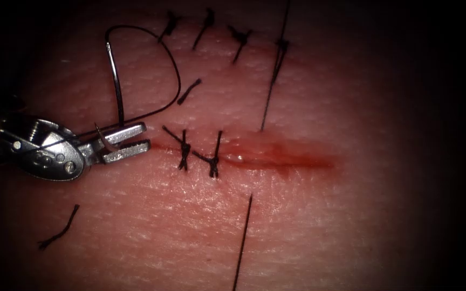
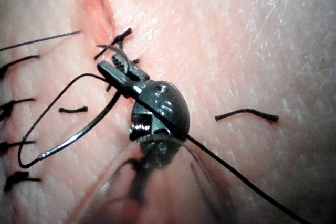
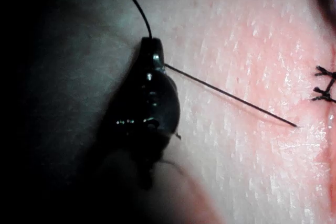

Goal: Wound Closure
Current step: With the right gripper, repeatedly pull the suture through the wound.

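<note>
Pinched between the jaws of the left gripper (image 1: 128, 144): the needle (image 1: 115, 86), gripped roughly a third of the way back from its point. Just behind the jaws, the short pointed end hooking out. Away from the jaws, the long remainder of the curve, rising clear of the tissue (image 1: 297, 226) to the swaged end. Nowhere in the tissue, and poised at the left end of the cut (image 1: 287, 160).

From that swaged end, the thread (image 1: 173, 64) looping round and back across the gripper's body. Ahead of the jaw tips, two knotted stitches (image 1: 183, 151), then the unclosed stretch of cut wet with red fluid (image 1: 254, 153).

Right gripper (image 3: 150, 45) apparently pressed together on the thread, with one strand curving off from its tip and another running straight out from beside it down into the tissue.

Judged for handling: light, stiff, polished steel, so likely to swivel or slip in the jaws unless gripped square across the flat of the curve. Best taken on the body, well short of the point, which dulls, and short of the swage, which bends or sheds its thread.

Fine, limp and nearly weightless as to the thread; prone to snagging on the gripper and to fraying if crushed. Soft, moist and easily torn at the cut's edges as to the tissue.
</note>
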You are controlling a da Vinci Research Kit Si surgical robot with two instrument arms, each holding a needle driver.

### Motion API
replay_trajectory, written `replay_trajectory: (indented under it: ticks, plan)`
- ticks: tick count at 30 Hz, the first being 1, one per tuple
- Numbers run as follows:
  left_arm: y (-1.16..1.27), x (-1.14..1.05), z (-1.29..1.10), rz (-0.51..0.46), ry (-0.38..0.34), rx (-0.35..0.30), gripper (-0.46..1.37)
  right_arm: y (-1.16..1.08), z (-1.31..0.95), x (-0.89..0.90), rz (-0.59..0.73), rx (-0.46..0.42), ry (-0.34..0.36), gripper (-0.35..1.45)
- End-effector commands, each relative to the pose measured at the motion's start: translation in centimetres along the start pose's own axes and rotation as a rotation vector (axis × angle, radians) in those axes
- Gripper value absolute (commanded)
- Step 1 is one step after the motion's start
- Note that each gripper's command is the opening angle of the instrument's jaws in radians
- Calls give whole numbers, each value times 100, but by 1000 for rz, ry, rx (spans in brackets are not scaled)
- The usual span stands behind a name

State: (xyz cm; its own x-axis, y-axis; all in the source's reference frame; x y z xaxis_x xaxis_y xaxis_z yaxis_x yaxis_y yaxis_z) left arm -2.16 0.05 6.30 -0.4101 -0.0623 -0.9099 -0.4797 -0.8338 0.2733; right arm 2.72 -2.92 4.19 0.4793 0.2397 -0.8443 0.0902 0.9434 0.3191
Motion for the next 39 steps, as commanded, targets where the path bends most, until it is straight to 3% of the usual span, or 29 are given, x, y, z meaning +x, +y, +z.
replay_trajectory:
  ticks: [1,5,9,10,11,12,13,16,20,25,31,39]
  plan:
    - [0,0,0,0,0,-6,-35,-5,1,3,-2,4,1,-35]
    - [0,0,0,0,0,-6,-35,-16,2,13,-4,15,-2,-35]
    - [0,0,0,0,0,-6,-35,-9,0,20,-6,4,6,-35]
    - [0,0,0,0,0,-6,-35,-7,-1,20,-10,-3,4,-24]
    - [0,0,-1,0,0,-6,-35,-5,-3,19,-20,-22,0,32]
    - [0,0,-1,0,0,-6,-35,-3,-5,19,-17,-31,-3,54]
    - [0,0,-1,0,0,-6,-35,2,-8,19,-23,-41,-6,107]
    - [0,0,-1,0,0,-6,-35,12,-19,17,-18,-88,-15,133]
    - [0,0,-1,0,0,-6,-35,26,-43,12,3,-124,4,135]
    - [1,0,-1,1,0,-6,-35,53,-89,1,10,-232,-3,143]
    - [1,0,-1,1,0,-6,-35,73,-131,-15,19,-280,-13,143]
    - [1,0,0,1,0,-5,-35,85,-169,-25,42,-310,46,143]
